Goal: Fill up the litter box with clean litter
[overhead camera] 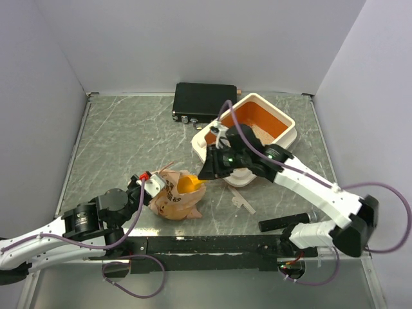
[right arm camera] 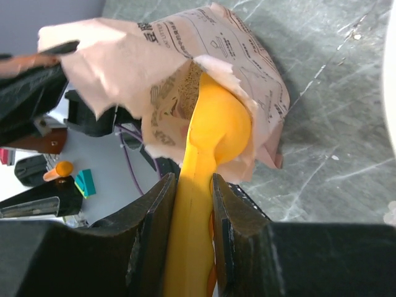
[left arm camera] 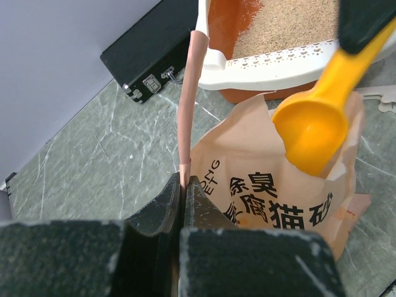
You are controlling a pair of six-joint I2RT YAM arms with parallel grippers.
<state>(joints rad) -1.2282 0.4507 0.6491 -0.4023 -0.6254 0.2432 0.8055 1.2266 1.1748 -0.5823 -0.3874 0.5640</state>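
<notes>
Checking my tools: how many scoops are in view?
1. The yellow scoop is held in the right gripper, its bowl at the mouth of the paper bag. Another could lie hidden inside the bag.

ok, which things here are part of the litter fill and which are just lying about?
In use: cream-rimmed orange litter box; beige sandy litter in it; crumpled brown paper bag, pinched by left hand; yellow plastic scoop, gripped by right hand.
Lying about: flat black case; pale plastic strip.
</notes>
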